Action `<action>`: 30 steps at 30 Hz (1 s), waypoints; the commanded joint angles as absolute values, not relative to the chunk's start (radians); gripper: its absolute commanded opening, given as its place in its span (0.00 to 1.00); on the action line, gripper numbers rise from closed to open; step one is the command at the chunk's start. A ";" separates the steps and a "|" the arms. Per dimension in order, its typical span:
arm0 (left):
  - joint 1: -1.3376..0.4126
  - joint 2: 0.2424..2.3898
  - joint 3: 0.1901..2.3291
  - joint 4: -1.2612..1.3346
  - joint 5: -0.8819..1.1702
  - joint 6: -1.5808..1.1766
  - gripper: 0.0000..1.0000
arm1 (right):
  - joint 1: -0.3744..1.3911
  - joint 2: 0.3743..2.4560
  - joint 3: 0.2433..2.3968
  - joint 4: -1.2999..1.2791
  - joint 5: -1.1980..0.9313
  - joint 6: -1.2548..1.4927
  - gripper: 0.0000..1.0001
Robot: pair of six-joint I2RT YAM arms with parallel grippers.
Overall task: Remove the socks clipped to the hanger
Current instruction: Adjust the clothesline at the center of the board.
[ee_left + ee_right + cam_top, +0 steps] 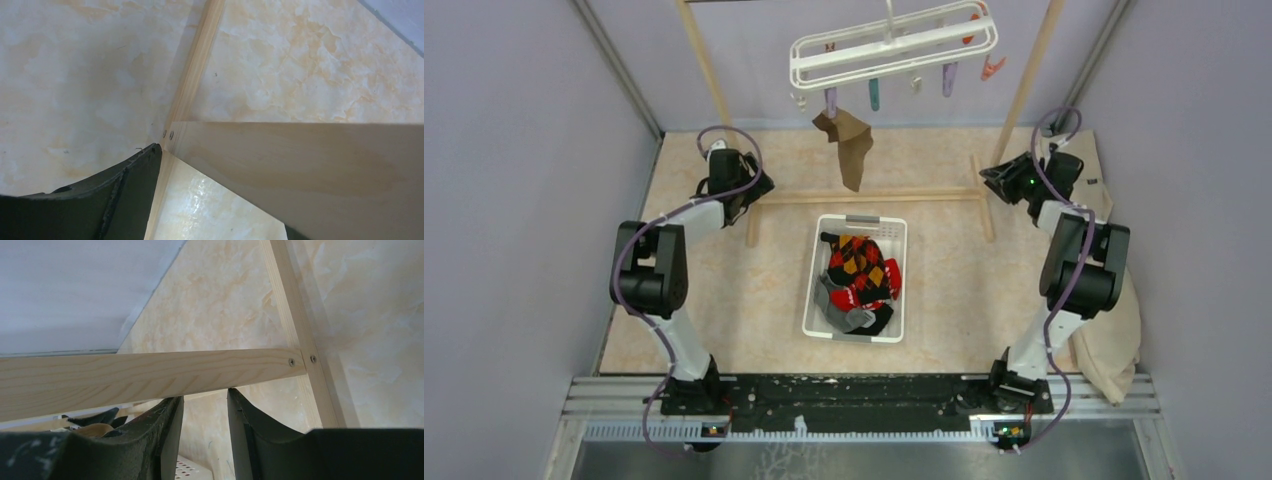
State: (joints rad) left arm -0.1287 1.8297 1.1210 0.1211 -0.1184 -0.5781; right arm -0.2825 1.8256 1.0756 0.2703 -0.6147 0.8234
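Marbled tabletop (724,300), last brown sock (852,148) dangling off the hanger (894,45) at 12 o'clock, left gripper (746,195) wide open, right gripper (205,395) half-open, both empty, so I'd pinch near the clip (830,100) and tug down.

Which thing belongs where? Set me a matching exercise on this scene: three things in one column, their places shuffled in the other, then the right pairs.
Things
1. brown sock
2. red patterned socks
3. beige cloth

Places
A. heaped on the right, beside the right arm
B. hanging from a clip on the hanger
C. lying in the white basket

Pairs: 1-B, 2-C, 3-A
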 commanded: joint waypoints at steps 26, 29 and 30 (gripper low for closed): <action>-0.136 1.239 0.882 -0.038 0.138 -0.608 0.99 | -0.125 1.050 0.701 0.046 -0.621 0.574 0.68; -0.169 1.150 0.842 -0.034 0.177 -0.601 0.99 | -0.085 0.962 0.662 0.003 -0.629 0.555 0.70; -0.183 1.128 0.834 -0.034 0.179 -0.595 0.99 | -0.064 0.938 0.649 -0.011 -0.626 0.549 0.70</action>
State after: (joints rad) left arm -0.1429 1.2251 0.8623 -0.0414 0.1062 -0.5953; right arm -0.1146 1.0317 0.6792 0.0517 -0.6079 0.6182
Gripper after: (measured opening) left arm 0.988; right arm 0.693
